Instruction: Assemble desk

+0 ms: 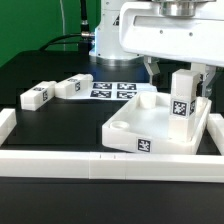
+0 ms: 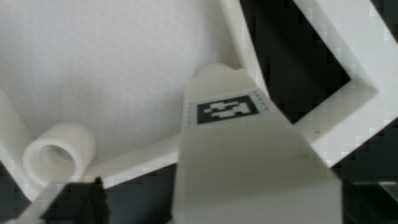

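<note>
One leg (image 1: 182, 100) upright in tabletop (image 1: 120, 136) corner, straddled by gripper (image 1: 179, 74) — not clamped. Likely mid-seating; next: firm grip, straight twist down.

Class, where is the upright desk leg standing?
On the exterior view's right, the upright leg stands at the tabletop's right end, between the gripper's open fingers.

tabletop (image 1: 120, 136), leg block (image 1: 183, 100) upright inside — arm (image 1: 160, 30) above

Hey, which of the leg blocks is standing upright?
The leg block standing in the tabletop's corner on the exterior view's right; the other two legs lie flat on the table at the left.
</note>
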`<state>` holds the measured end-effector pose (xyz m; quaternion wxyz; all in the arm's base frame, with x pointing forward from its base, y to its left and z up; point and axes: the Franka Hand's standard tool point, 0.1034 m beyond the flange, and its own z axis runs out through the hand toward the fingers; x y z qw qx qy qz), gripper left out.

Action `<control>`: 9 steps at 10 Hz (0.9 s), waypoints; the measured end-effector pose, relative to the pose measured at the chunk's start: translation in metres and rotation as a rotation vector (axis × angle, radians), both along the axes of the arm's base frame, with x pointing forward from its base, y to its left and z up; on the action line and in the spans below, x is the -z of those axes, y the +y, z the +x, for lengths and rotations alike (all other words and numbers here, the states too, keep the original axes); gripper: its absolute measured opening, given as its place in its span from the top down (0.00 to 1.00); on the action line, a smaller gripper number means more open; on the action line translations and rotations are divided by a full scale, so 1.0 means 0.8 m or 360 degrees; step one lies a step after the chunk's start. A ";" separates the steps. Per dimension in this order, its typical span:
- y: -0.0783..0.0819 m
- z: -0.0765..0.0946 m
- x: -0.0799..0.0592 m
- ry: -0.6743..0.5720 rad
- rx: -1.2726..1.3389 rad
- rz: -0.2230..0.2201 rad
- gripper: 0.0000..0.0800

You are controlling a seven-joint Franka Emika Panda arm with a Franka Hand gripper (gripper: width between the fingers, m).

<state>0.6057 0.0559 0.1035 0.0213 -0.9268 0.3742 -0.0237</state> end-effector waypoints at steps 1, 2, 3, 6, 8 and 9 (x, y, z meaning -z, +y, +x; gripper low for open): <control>0.005 0.001 -0.003 -0.0006 -0.0010 0.0002 0.19; 0.010 -0.002 -0.010 -0.0018 -0.0033 0.0007 0.19; 0.016 -0.013 -0.024 -0.0025 -0.0061 0.0021 0.19; -0.011 -0.050 -0.045 -0.0041 -0.0267 0.0057 0.19; -0.007 -0.050 -0.043 -0.0037 -0.0274 0.0055 0.19; -0.008 -0.050 -0.042 -0.0037 -0.0274 0.0055 0.19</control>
